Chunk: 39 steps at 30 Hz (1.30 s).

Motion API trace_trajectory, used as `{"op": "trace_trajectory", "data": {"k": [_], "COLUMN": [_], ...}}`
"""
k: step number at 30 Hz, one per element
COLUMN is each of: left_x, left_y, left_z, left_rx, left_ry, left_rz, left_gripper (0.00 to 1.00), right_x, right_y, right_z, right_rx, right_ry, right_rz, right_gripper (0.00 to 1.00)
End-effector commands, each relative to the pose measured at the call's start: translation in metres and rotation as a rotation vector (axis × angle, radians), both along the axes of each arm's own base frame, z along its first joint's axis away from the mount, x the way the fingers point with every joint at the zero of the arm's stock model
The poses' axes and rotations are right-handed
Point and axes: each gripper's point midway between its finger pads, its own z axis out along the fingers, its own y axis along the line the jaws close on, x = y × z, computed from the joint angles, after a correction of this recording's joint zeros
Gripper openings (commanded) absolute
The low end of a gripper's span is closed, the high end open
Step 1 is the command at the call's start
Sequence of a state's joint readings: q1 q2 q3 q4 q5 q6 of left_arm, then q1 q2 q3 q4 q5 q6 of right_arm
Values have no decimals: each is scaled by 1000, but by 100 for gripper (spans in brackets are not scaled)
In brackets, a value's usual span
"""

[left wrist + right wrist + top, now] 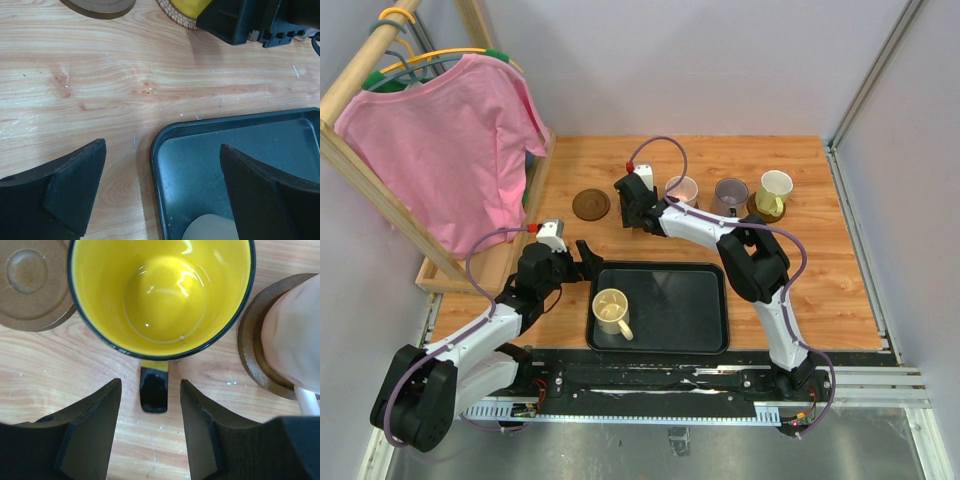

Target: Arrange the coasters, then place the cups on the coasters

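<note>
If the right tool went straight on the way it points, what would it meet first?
Probably the yellow mug: its black handle sits between the right tool's parted fingers, touching neither, though depth is unclear.

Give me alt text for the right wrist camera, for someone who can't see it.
An empty yellow mug seen from above, its handle pointing down between the two fingers of the open right hand, which do not touch it. A bare brown coaster sits at upper left; a pink mug stands on a dark coaster at right.

Yellow mug (162, 295) cut off by top edge; pink cup (295, 335) cropped right.
</note>
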State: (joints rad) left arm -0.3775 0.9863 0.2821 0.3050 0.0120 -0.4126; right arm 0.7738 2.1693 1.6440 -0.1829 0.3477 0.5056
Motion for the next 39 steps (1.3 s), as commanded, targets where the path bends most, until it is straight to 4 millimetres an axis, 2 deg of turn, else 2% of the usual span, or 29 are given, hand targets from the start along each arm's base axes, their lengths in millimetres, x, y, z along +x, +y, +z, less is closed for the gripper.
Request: {"op": "trace_trajectory", "data": {"k": [1, 10, 24, 33, 37, 39], "left_x": [1, -1, -7, -17, -26, -31], "left_y": [-4, -3, -3, -8, -10, -12], "left_z": [8, 10, 20, 34, 45, 52], "left_rx": [-18, -26, -40, -66, -86, -110], "left_ry": [-32, -36, -55, -71, -76, -83], "left_rz": [-6, -4, -12, -59, -85, -93], "left_gripper": [100, 100, 100, 100, 100, 100], "right_x": [-10, -13, -19, -26, -38, -45], "right_y": [13, 21, 21, 1, -7, -11], "right_z": [30, 31, 28, 27, 33, 44], "right_rx": [68, 83, 72, 28, 41, 65], "right_ry": [-39, -31, -24, -25, -17, -22], "right_rz": [17, 43, 47, 12, 13, 22], "right_gripper": [52, 52, 53, 74, 77, 78]}}
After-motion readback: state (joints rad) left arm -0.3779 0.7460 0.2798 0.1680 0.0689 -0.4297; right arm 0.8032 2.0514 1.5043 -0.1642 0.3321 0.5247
